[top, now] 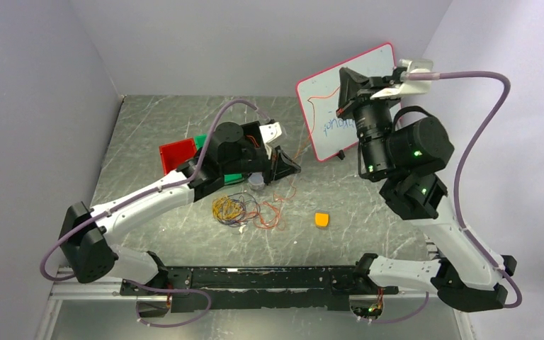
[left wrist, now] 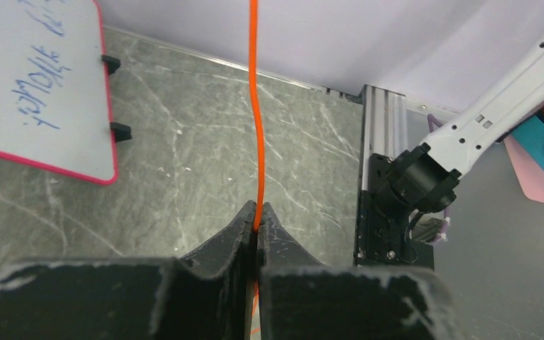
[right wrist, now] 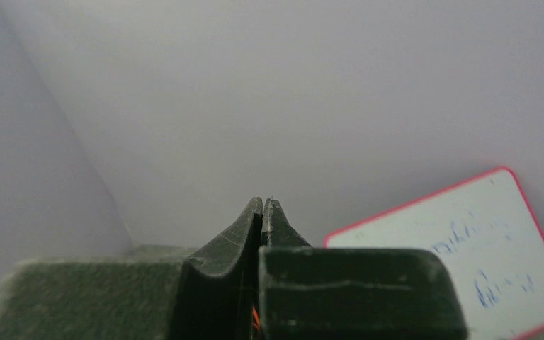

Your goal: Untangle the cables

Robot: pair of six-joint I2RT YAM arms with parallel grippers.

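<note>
The cables lie in a loose pile on the table: yellow loops [top: 227, 209], dark purple loops [top: 248, 205] and orange loops [top: 270, 217]. One orange cable [top: 310, 117] rises from the pile, stretched in front of the whiteboard. My left gripper [top: 294, 168] is well above the table and is shut on this orange cable [left wrist: 254, 106], which runs straight away from its tips [left wrist: 257, 210]. My right gripper [top: 341, 91] is raised high before the whiteboard. It is shut [right wrist: 263, 203], with a bit of orange cable [right wrist: 255, 319] showing deep between its fingers.
A red-rimmed whiteboard [top: 368, 71] leans at the back right; it also shows in the left wrist view [left wrist: 35, 85] and the right wrist view [right wrist: 467, 262]. A red box [top: 177, 154], green pieces [top: 232, 178] and a small grey cup [top: 256, 180] sit under the left arm. A small orange block [top: 321, 219] lies right of the pile.
</note>
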